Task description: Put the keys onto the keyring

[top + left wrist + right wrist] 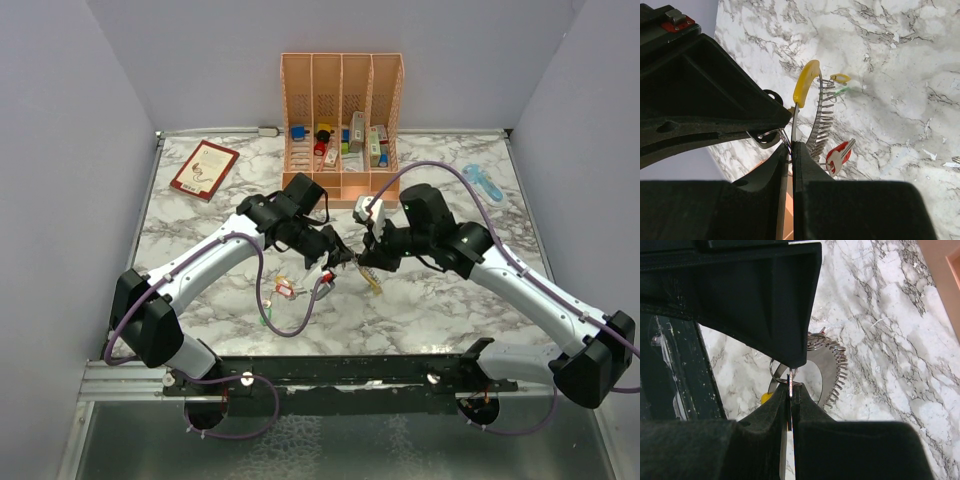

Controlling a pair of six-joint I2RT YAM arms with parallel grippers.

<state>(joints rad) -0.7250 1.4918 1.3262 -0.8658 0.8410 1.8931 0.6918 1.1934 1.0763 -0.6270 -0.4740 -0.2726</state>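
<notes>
Above the marble table (440, 300), mid-frame. Pinches the metal ring of the yellow-handled key (805, 82) holder in the clenched left gripper (791, 146); clamps thin metal (789, 377), piece unclear, in the closed right gripper (791, 386). Just beyond, centre, the keyring (822, 115) with a red-tagged key (837, 156). Could slip if tugged apart crookedly.

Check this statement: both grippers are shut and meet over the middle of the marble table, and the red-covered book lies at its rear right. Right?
No: the top external view shows the red-covered book at the rear left of the table, not right. The left gripper and right gripper are shut and meet over the middle.
</notes>
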